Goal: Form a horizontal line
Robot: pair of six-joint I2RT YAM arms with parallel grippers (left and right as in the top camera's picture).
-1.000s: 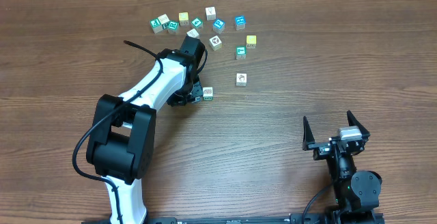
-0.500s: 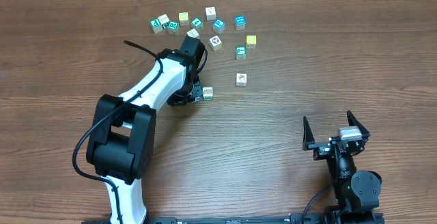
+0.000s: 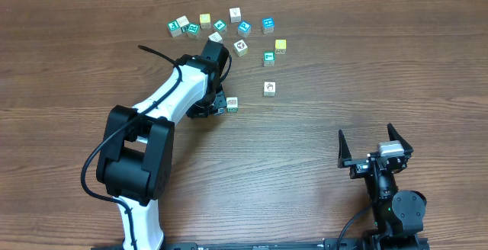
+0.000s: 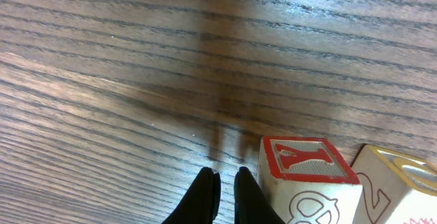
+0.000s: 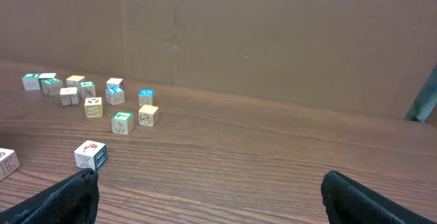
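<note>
My left gripper is shut with nothing between its fingers, tips low over the wood, just left of a white cube with a red letter face. A second white cube with a yellow-rimmed face stands right beside it. These two make the only short horizontal line in view, and I cannot tell if they touch. From overhead the left gripper hides one cube, and the other cube shows at its right. My right gripper stands open and empty near the front right.
Several loose cubes lie scattered at the back: a cluster of white, teal and yellow ones, a yellow one, a teal one and a lone white one. A brown wall rises behind the table.
</note>
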